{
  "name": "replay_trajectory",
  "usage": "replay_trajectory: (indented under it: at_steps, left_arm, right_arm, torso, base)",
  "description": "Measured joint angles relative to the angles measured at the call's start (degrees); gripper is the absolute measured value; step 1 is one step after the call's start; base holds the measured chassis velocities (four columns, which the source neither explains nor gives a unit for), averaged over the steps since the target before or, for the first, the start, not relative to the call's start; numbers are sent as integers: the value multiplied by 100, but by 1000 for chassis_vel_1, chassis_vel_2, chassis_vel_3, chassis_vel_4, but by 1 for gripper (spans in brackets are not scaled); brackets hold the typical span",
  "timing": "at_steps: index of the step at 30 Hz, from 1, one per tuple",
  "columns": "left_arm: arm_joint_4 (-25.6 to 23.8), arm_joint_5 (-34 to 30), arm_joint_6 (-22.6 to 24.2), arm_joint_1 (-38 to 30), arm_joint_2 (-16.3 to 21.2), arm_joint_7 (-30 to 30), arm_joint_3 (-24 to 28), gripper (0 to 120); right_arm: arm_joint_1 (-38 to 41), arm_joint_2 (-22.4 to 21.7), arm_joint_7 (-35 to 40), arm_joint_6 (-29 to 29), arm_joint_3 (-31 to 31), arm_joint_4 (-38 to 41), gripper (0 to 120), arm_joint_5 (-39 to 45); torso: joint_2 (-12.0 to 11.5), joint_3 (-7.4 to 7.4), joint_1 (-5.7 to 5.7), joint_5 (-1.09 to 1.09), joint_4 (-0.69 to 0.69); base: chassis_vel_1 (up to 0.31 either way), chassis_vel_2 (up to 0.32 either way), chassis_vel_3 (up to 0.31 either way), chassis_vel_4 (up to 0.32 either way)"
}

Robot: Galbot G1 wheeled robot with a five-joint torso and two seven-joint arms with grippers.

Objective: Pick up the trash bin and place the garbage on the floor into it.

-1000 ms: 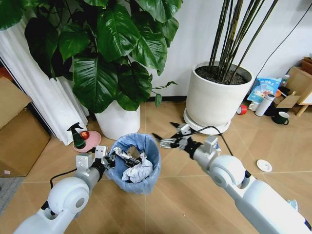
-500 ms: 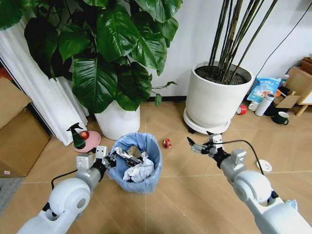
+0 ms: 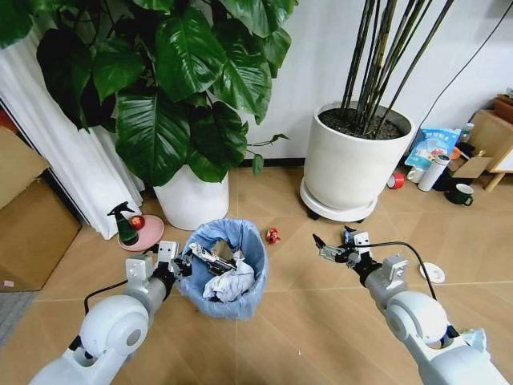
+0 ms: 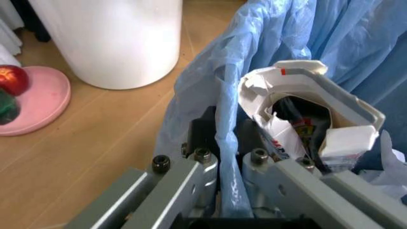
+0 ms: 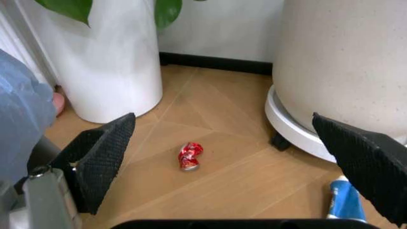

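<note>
The trash bin (image 3: pixel 236 281), lined with a crinkly light-blue bag (image 4: pixel 279 33), stands on the floor in front of me with crumpled white paper and a torn carton (image 4: pixel 305 90) inside. My left gripper (image 3: pixel 179 265) is shut on its near-left rim, and its fingers (image 4: pixel 202 136) pinch the bag's edge. Right of the bin, my right gripper (image 3: pixel 325 249) hangs open and empty well above the floor, its black pads (image 5: pixel 102 160) spread wide. A crushed red can (image 3: pixel 273 235) (image 5: pixel 190 156) lies on the floor between the bin and that gripper. Farther right lies a white round lid (image 3: pixel 434 273).
Two big white plant pots (image 3: pixel 192 200) (image 3: pixel 353 164) stand behind, the right one on a wheeled base. A pink saucer (image 3: pixel 148 234) with a spray bottle sits left of the bin. A white thermos (image 3: pixel 428 172), green mug (image 3: pixel 462 193) and boxes crowd the far right. A blue wrapper (image 5: pixel 343 202) lies by the pot base.
My right gripper has pulled back from beside the bin's rim toward the right, uncovering the red can on the floor. The left gripper still holds the bin's rim.
</note>
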Motion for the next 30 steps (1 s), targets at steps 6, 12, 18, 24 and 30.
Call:
replay_trajectory:
  at_steps: [6, 12, 18, 24, 30]
  left_arm:
    - [-3, -1, -5, 1, -23, 6, 15, 0]
    - [-3, -2, -7, 1, -23, 7, 17, 0]
    - [-3, -3, -7, 1, -22, 7, 20, 0]
    - [-3, -3, -7, 2, -22, 8, 23, 0]
    - [-3, -3, -7, 1, -22, 8, 23, 0]
  right_arm:
    - [51, -30, -43, 50, -26, -46, 100, -16]
    - [59, -36, -49, 53, -33, -48, 100, -17]
    - [61, -38, -52, 53, -37, -48, 100, -17]
    - [63, -40, -53, 53, -39, -48, 100, -17]
    - [65, -41, -53, 53, -42, -48, 100, -17]
  torso:
    - [0, 0, 0, 0, -1]
    - [0, 0, 1, -1, 0]
    - [0, 0, 0, 0, 0]
    - [0, 0, 0, 0, -1]
    - [0, 0, 0, 0, 0]
  base:
    - [-74, -81, 76, 85]
    - [-57, -57, 66, 62]
    - [-59, -61, 56, 58]
    - [-72, -70, 62, 75]
    - [-65, -64, 63, 71]
